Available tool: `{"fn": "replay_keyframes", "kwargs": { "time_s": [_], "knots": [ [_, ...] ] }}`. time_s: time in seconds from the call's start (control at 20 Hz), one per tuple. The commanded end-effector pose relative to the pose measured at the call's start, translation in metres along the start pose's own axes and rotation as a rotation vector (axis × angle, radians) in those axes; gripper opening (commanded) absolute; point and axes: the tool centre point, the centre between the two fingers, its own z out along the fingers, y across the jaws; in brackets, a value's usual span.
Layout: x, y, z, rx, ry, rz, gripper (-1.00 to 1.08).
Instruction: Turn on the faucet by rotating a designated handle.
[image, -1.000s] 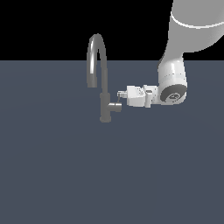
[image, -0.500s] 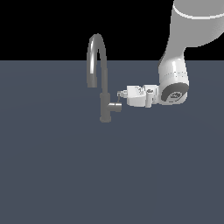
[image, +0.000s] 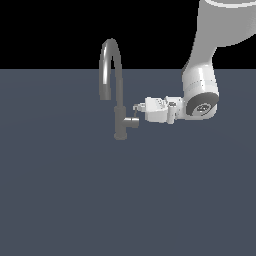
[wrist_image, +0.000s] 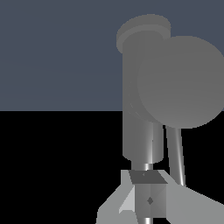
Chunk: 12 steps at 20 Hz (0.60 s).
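Reaching mid-frame, the claw (image: 138, 108) meets the faucet (image: 116, 85)'s handle (image: 135, 111); rigid, slick metal, best pushed near its tip; finger spread unclear.

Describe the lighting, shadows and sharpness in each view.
Exterior view: flat, even light, no cast shadows on the slate floor; soft highlights on the faucet spout and white arm; the small handle by the gripper looks pixelated. Wrist view: the faucet fills the right half of the frame as smooth, featureless grey, edges crisp, no glare.
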Motion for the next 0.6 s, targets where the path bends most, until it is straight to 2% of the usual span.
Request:
{"fn": "replay_keyframes", "kwargs": {
  "time_s": [0.0,0.55],
  "knots": [
    [0.0,0.006,0.0,-0.002,-0.001,0.001,-1.0],
    [0.0,0.033,0.0,-0.004,-0.002,0.001,-1.0]
  ]
}}
